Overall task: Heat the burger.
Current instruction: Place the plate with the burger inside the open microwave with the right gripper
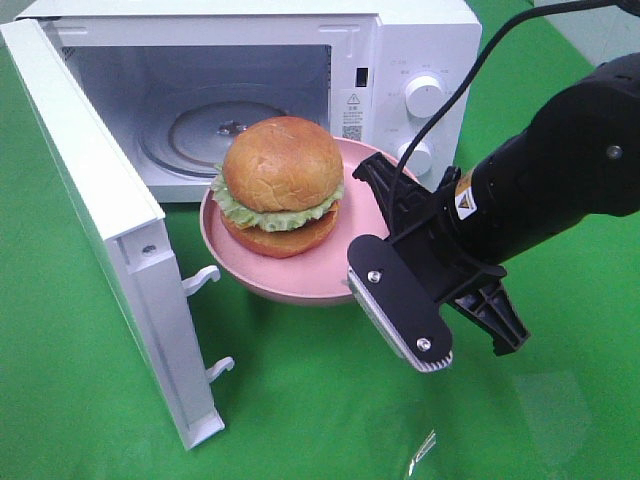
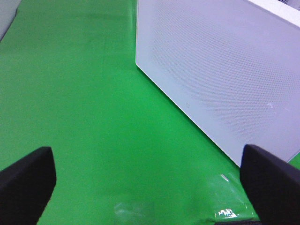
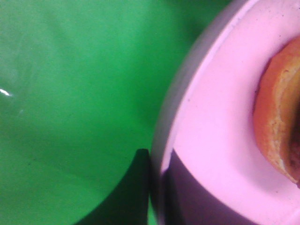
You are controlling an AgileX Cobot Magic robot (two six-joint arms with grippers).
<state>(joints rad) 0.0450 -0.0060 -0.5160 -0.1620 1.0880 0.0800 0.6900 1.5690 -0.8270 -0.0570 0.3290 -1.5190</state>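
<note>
Two soft bun halves make the burger (image 1: 282, 180), at centre frame before the open microwave (image 1: 400, 40), likely light but easy to topple, so gripping its pink dish (image 1: 300, 282) by the rim, as the right pincer (image 1: 375, 225) does, seems best; the left pincer (image 2: 150, 183) gapes wide.

No word or number is legible. On the microwave (image 1: 420, 40), in the upper middle of the exterior high frame, a white sticker (image 1: 352, 115) beside the cavity carries a warning triangle and a dark code square, with print too small to read. At right, the right arm (image 1: 560, 150) bears a yellow warning-triangle label (image 1: 465, 200).
</note>
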